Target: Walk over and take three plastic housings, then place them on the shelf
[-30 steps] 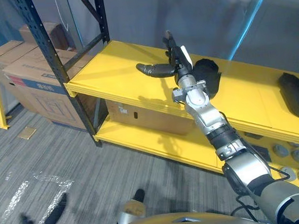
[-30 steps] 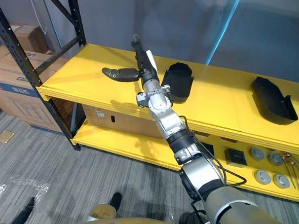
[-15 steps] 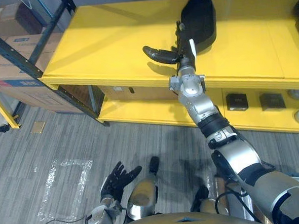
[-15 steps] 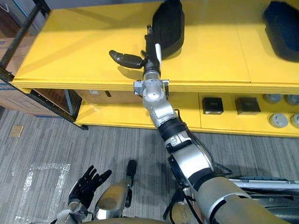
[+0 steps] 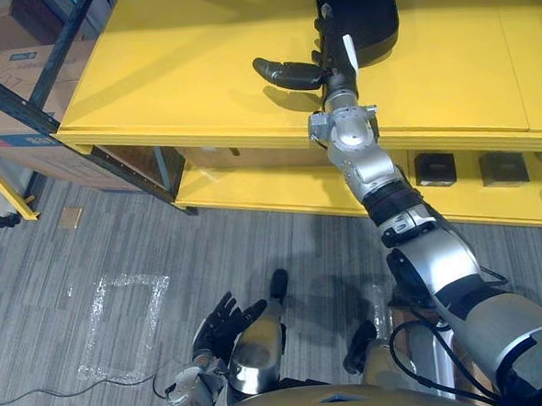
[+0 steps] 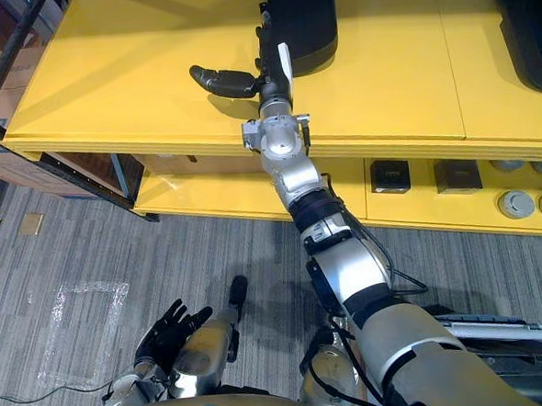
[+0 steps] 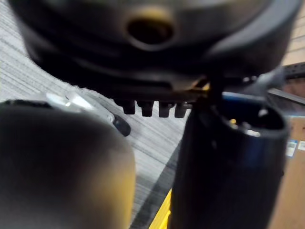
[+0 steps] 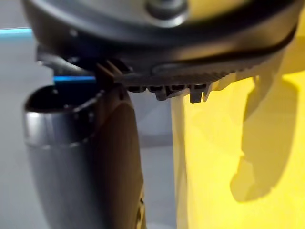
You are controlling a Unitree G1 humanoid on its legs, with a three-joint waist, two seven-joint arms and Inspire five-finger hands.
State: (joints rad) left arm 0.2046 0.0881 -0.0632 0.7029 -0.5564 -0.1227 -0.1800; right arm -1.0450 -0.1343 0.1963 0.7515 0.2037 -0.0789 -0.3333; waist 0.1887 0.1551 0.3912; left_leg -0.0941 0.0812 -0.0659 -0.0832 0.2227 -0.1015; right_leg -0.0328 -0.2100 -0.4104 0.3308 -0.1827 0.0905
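Right hand (image 5: 333, 63): you are holding it out over the yellow shelf (image 5: 180, 70), top centre; fingers straight, thumb splayed left, gripping nothing.
Housing (image 5: 362, 9): it is lying on the shelf at the top edge, just beside the fingertips; contact unclear.
Second housing (image 6: 528, 12): upper right corner, well apart.
Left hand (image 5: 225, 318): it is hanging at lower left, fingers spread, empty.
Handling: likely light, stiff and slick; you are best pinching across its rim.

Yellow shelf (image 5: 181, 80) standing on grey striped carpet (image 5: 117, 249).
Its lower board (image 5: 252, 190) is running beneath the upper one, dark metal braces (image 5: 63, 45) are crossing at the left end, cardboard boxes (image 5: 7, 67) are sitting behind them, and strips of clear tape are marking out a rectangle on the carpet near a small brown scrap (image 5: 68, 216).
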